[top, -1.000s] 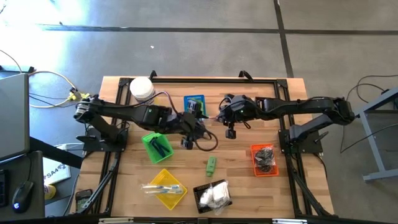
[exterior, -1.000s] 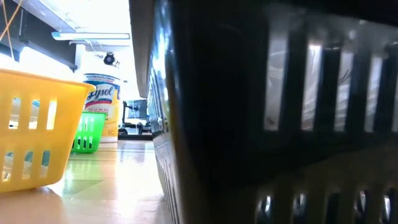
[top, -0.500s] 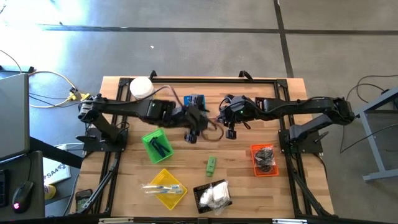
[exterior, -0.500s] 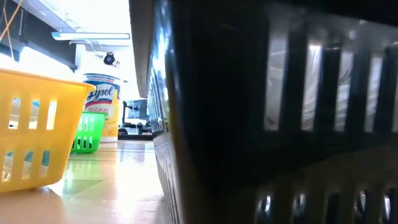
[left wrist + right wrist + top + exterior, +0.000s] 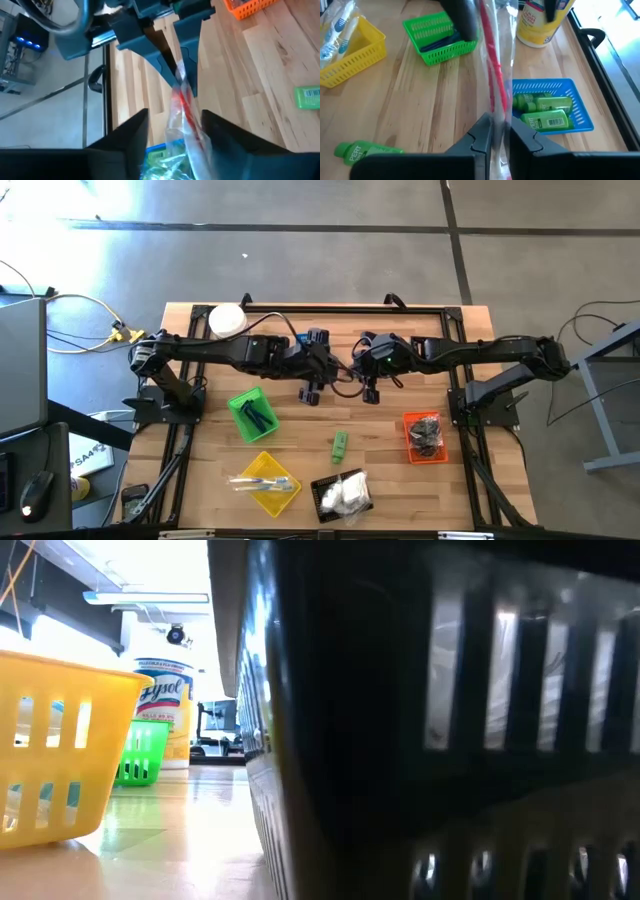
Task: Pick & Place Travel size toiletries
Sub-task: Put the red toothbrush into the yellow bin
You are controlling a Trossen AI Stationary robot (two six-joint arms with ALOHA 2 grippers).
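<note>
Fingers of right gripper (image 5: pixel 495 140) pinch a clear red-striped packet (image 5: pixel 492 75).

Light wood table (image 5: pixel 215 470), black-framed. Sitting on it: white jar (image 5: pixel 228 321) at the back left, blue basket (image 5: pixel 576 107), green basket (image 5: pixel 251 415), yellow basket (image 5: pixel 264 483), black basket (image 5: pixel 340 495), orange basket (image 5: pixel 425 436), one loose green bottle (image 5: pixel 340 445) mid-table.

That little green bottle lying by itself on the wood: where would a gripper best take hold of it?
Probably across the middle of its body, coming straight down from above. The green bottle lies flat on the bare table, clear of the baskets, so both long sides look free for a finger each. Its narrower end offers less surface to pinch.
</note>
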